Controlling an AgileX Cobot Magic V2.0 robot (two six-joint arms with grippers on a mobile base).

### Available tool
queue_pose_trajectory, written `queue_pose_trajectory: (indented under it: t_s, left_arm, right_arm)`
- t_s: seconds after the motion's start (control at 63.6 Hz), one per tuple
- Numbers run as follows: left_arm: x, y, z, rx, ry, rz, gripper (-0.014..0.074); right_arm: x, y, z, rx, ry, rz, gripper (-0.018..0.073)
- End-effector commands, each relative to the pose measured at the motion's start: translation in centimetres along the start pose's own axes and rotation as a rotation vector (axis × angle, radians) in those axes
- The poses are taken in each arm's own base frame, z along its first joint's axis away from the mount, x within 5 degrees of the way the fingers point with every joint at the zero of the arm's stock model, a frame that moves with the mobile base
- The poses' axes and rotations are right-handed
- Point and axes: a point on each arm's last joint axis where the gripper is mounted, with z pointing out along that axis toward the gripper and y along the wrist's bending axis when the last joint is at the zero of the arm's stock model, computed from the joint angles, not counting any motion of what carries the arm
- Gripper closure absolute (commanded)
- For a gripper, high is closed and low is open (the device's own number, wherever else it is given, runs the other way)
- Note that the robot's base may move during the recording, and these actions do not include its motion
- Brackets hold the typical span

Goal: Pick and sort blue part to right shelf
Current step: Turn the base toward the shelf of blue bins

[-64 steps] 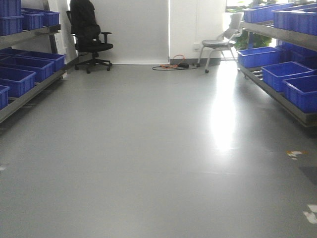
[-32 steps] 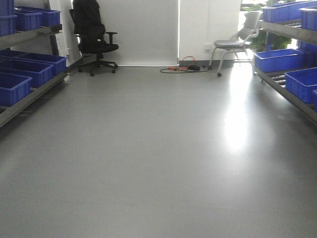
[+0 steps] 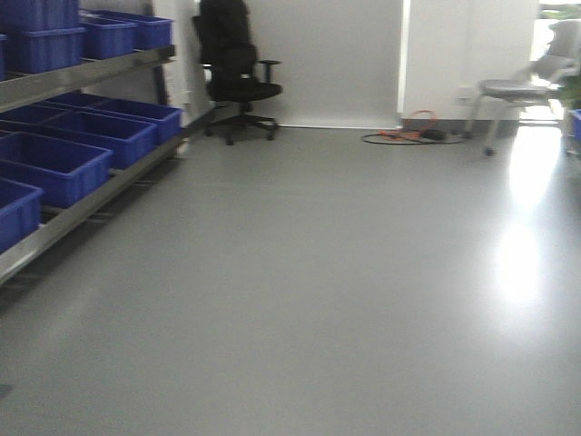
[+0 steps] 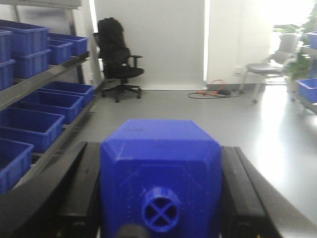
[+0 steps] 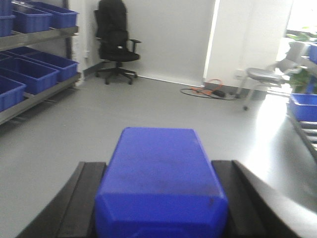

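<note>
Across the aisle ahead of us, grey floor (image 3: 318, 300) fills the front view, with the left shelf (image 3: 91, 65) and its blue bins (image 3: 54, 168) running along our left side. Of the right shelf we catch only one bin (image 5: 304, 106) at the edge of the right wrist view, so it lies off to our right, and the base is turning the other way, toward the left shelf. By the far wall stand a black office chair (image 3: 231, 73), a grey chair (image 3: 522, 91) and a loop of cable (image 3: 408, 136), all well apart from us and out of the path. The blue part (image 4: 161, 168) sits in the left gripper (image 4: 161, 148), fingers clamped on its two sides. Its long axis runs along the fingers, cap toward the wrist, base pointing forward. The right gripper (image 5: 158, 166) is clamped on a second blue block (image 5: 158, 183) whose cap we cannot see, so we cannot tell its kind.
</note>
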Motion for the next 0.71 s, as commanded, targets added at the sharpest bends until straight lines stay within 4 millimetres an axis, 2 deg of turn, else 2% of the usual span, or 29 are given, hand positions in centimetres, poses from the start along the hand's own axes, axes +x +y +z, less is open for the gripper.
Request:
queue_pose_trajectory:
  t_s: [0.0,0.691]
  left_arm:
    - [-1.70,0.13,-0.05,-0.015,-0.107,-0.018,0.0188]
    - [-1.70,0.13,-0.05,-0.015,-0.107,-0.018,0.0188]
  right_arm:
    - [-1.83,-0.14,-0.10,0.012,-0.115,-0.015,0.0160]
    - [-1.83,-0.14,-0.10,0.012,-0.115,-0.015,0.0160]
